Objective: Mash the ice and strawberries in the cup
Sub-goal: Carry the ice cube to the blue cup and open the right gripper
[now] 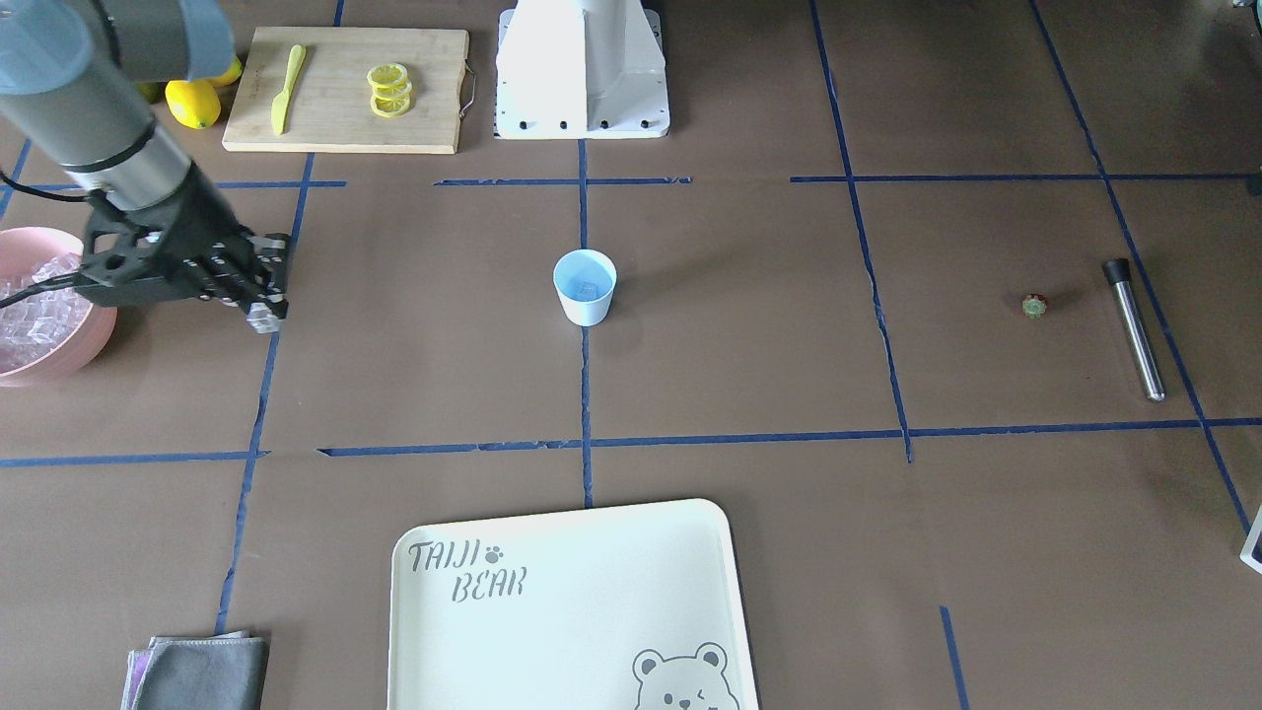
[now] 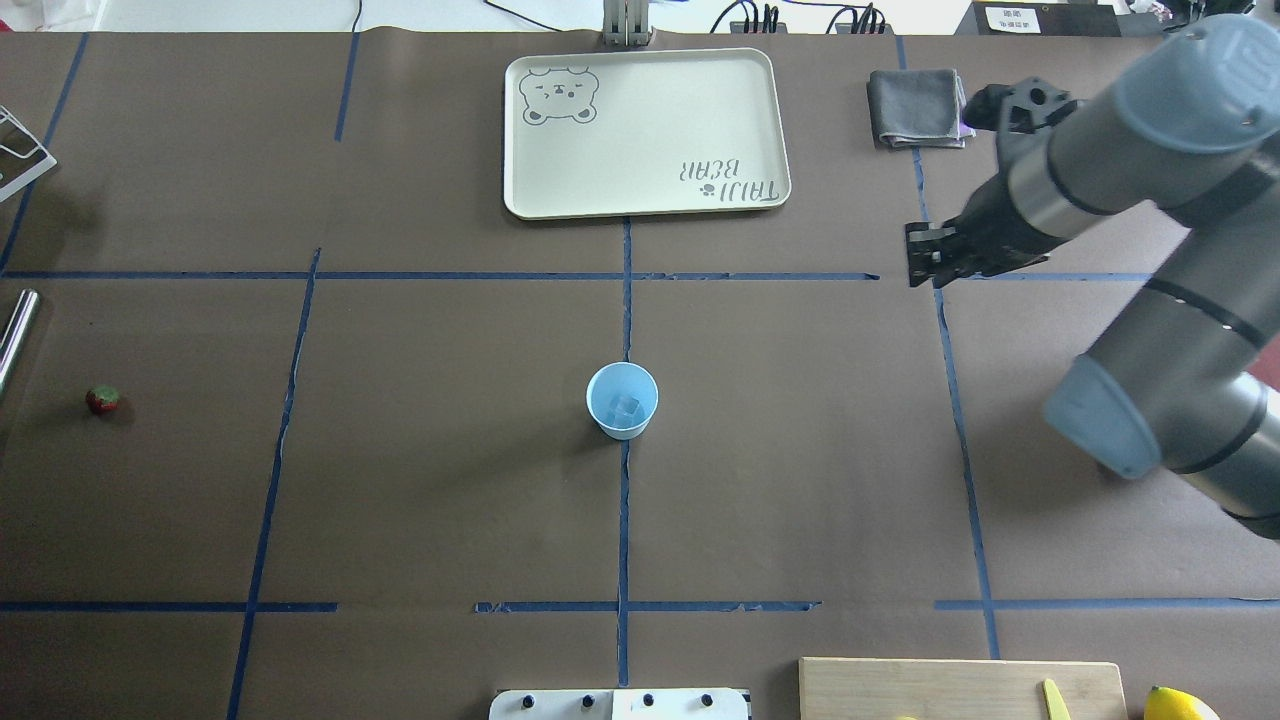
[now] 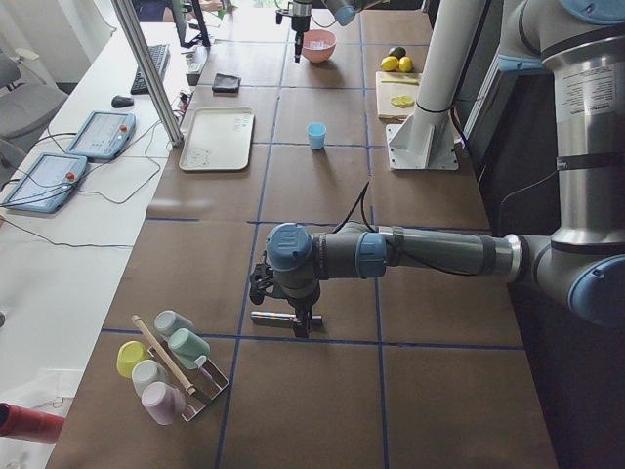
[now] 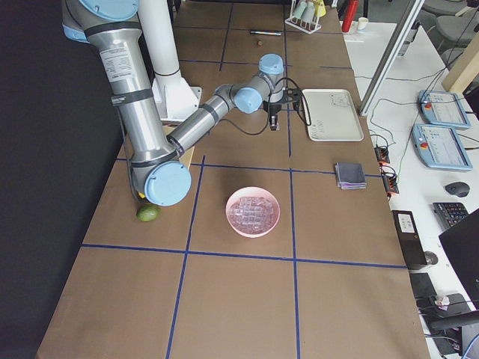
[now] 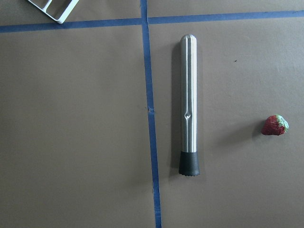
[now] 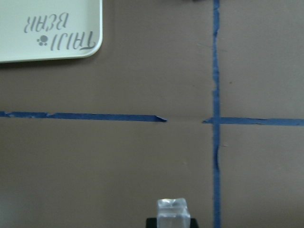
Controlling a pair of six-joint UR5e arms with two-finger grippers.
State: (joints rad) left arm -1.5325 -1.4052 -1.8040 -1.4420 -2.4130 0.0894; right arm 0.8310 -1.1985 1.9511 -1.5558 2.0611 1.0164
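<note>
The right gripper, clamped on an ice cube, hangs well apart from the cup, which stands toward the robot's left and nearer its base.

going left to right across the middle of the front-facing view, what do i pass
pink bowl → right gripper holding an ice cube → cup → strawberry → metal muddler

Grey right arm has blue caps, black claw
</note>
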